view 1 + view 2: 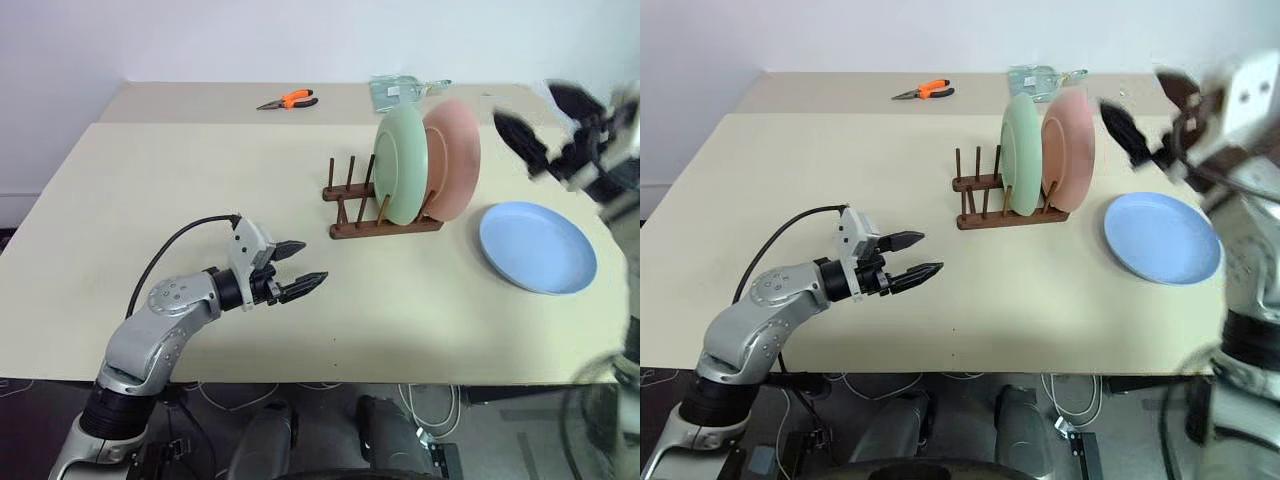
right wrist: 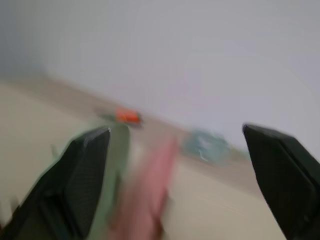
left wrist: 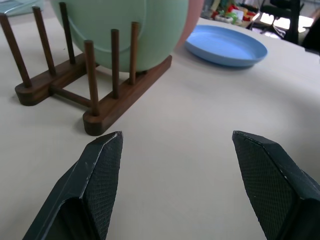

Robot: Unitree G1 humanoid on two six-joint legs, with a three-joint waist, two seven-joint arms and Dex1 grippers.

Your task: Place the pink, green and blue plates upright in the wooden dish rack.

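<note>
Rack [image 1: 385, 222]: green plate [image 1: 401, 165], pink plate [image 1: 455, 160] upright | blue plate [image 1: 537, 246]: flat on tabletop [image 1: 200, 200] | left tool [image 1: 298, 268]: open, empty | right tool [image 1: 1150, 115]: open, empty

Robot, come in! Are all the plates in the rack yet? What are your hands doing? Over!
Both hands open, empty: left hand low over table, right hand up beside rack. Green plate and pink plate upright in wooden rack. Blue plate flat on table. Nothing blocking it.

Head stereo pair looking down over table [image 1: 200, 250], left wrist camera low, showing wooden dish rack [image 3: 100, 100]
</note>
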